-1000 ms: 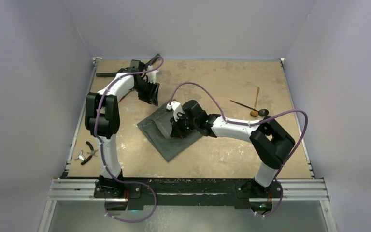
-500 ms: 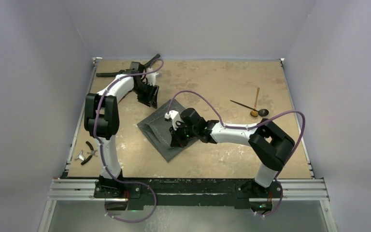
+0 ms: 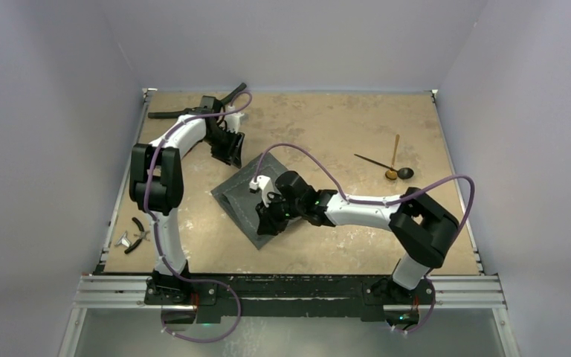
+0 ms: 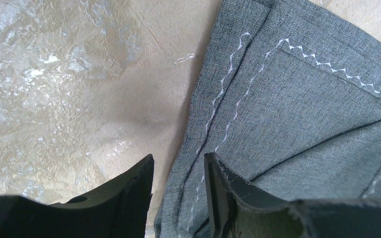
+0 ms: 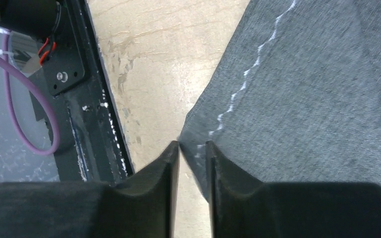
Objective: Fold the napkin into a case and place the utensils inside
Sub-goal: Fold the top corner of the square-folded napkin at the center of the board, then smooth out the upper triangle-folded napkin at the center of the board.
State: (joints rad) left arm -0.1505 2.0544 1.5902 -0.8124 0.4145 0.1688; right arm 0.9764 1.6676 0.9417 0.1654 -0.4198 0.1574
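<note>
Far off to the left gripper's left, pliers [image 3: 135, 235] lie near the table's [image 3: 327, 119] edge. The left gripper [image 4: 178, 156] hangs over the napkin's [image 4: 302, 99] far left edge. Its jaws are partly open with nothing between them, and the stitched hem runs straight below the gap. The grey napkin lies folded on the table and reaches from this gripper across to the other one. The right gripper [image 5: 192, 145] sits low at the napkin's near corner. Its jaws are only a slit apart, with the cloth's tip just at the fingertips and bare table showing through the gap, so it clamps nothing. Well to the right of that gripper, apart from the napkin, lie the two utensils [image 3: 392, 168], one black and one gold, their ends together.
</note>
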